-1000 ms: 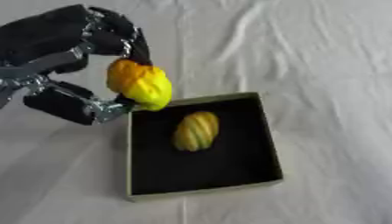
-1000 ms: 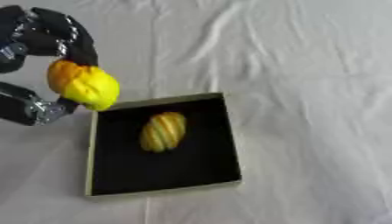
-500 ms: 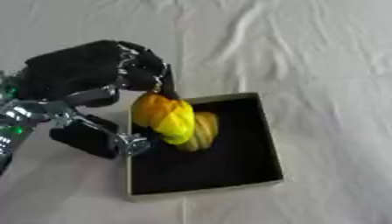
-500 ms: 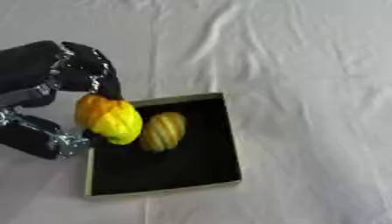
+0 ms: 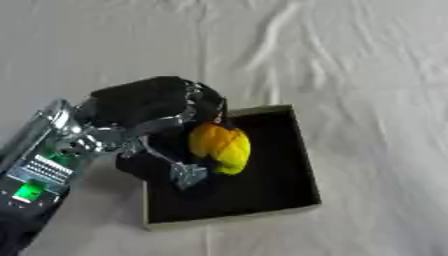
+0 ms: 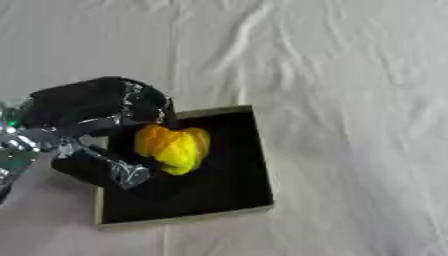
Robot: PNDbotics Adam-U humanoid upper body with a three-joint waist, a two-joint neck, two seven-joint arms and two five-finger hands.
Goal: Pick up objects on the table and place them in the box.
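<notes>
Reaching in from the left side, the left hand (image 5: 162,107) hangs over the far-left part of a box (image 5: 302,165), its fingers and thumb curled round a yellow fruit (image 5: 220,146). The fruit is bright yellow with an orange blush on its upper side, and it sits between the black fingers above and the thumb (image 5: 179,170) below, within the outline of the box and over its dark inside. Whether the fruit touches the floor of the box cannot be told from either view.

The box is shallow and square, with pale walls and a black lining, and it lies a little askew on the desk (image 5: 350,60), which is covered by a creased white cloth. The hand and the fruit cover much of the box's left half; the right half and the near strip of the lining show bare. A striped bread roll can be only partly made out inside it from here, since the held fruit hides the middle.

The silver forearm (image 5: 48,160) runs down toward the lower left corner, with a small green light on it. The right hand shows in neither view.
</notes>
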